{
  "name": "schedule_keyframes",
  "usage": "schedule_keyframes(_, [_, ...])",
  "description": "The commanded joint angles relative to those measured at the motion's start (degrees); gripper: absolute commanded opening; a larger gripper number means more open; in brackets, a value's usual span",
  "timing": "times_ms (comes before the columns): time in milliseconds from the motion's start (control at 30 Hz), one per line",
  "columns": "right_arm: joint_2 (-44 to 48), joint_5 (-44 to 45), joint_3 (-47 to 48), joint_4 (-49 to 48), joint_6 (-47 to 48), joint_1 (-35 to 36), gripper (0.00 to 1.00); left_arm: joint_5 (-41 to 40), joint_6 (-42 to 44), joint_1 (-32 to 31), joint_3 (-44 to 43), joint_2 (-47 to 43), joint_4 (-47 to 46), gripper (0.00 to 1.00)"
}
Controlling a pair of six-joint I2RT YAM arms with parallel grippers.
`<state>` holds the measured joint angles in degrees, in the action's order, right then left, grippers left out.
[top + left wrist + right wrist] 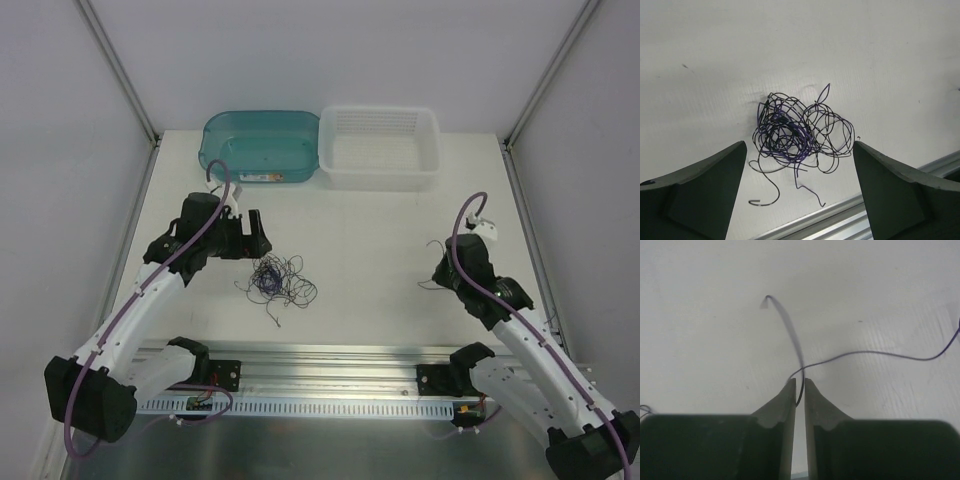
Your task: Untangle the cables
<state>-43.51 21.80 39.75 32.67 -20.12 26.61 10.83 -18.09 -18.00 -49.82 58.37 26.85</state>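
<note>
Pinching one thin dark wire (789,330) between pressed-together fingers (782,410), the right pincer (800,383) has it rising just ahead of its tips; the strand (880,353) trailing rightward is possibly the same wire. The left pincer (799,146) is spread wide, the tangled cables (790,132) lying just ahead of its fingers (705,190).

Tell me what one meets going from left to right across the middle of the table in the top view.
Open left black pincer → loose tangle of thin dark purple-black cables → right black pincer, shut on one thin dark wire.
</note>
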Motion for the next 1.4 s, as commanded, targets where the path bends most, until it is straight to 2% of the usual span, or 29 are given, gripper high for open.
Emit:
schedule_keyframes(0, [1.8, 4.9, -4.0, 6.7, -6.2, -4.3, 0.17, -4.3, 2.6, 0.0, 1.2, -2.7, 0.0, 0.88])
schedule_keyframes(33, [1.6, 5.2, -4.7, 7.2, -7.5, -5.1, 0.22, -4.8, 2.7, 0.0, 1.3, -3.3, 0.0, 0.88])
schedule_keyframes(67, [1.0, 5.7, -5.0, 7.9, -8.3, -6.6, 0.33, -5.1, 2.8, 0.0, 1.6, -3.5, 0.0, 0.88])
schedule_keyframes(167, [0.0, 6.8, -5.5, 9.3, -10.2, -8.1, 0.51, -5.0, 2.5, 0.1, 1.9, -3.7, 0.0, 0.88])
schedule_keyframes(200, [-0.8, 7.5, -5.0, 10.0, -10.8, -8.3, 0.62, -4.4, 2.6, 0.1, 1.9, -3.8, -0.1, 0.88])
schedule_keyframes(267, [-1.9, 9.6, -4.0, 11.1, -12.5, -8.6, 0.76, -4.2, 2.5, 0.1, 2.1, -3.5, -0.1, 0.88])
schedule_keyframes(367, [-4.3, 12.6, -1.8, 13.7, -14.8, -8.9, 0.88, -3.9, 2.4, 0.1, 2.3, -3.4, -0.1, 0.88])
schedule_keyframes(433, [-5.8, 14.0, -0.4, 14.3, -15.0, -9.4, 0.91, -4.1, 2.4, 0.1, 2.4, -3.3, -0.1, 0.88])
schedule_keyframes(600, [-8.9, 15.2, 0.7, 15.1, -17.5, -12.6, 0.93, -4.7, 2.4, 0.2, 2.5, -3.0, -0.1, 0.88])
schedule_keyframes(733, [-11.0, 10.6, -0.4, 13.0, -16.3, -19.2, 0.97, -4.5, 2.4, 0.1, 2.6, -2.6, -0.1, 0.88])
schedule_keyframes(933, [-12.7, 2.5, -3.0, 7.4, -12.9, -30.2, 0.98, -4.2, 2.4, 0.1, 2.6, -2.6, 0.0, 0.88])
schedule_keyframes(1067, [-17.2, -3.1, -4.5, 1.7, -11.8, -35.8, 0.97, -3.4, 2.3, 0.3, 2.7, -2.6, 0.0, 0.88])
schedule_keyframes(1200, [-22.0, -7.6, -6.2, -3.5, -11.4, -39.1, 0.88, -1.9, 2.1, 0.8, 2.7, -2.5, -0.1, 0.88])
schedule_keyframes(1300, [-24.7, -7.8, -6.5, -5.9, -11.4, -39.7, 0.71, -1.5, 2.1, 1.0, 2.8, -2.6, -0.1, 0.88])
schedule_keyframes(1367, [-25.5, -8.1, -6.4, -6.6, -11.2, -39.7, 0.42, -0.9, 2.0, 1.5, 2.8, -2.6, -0.1, 0.88])
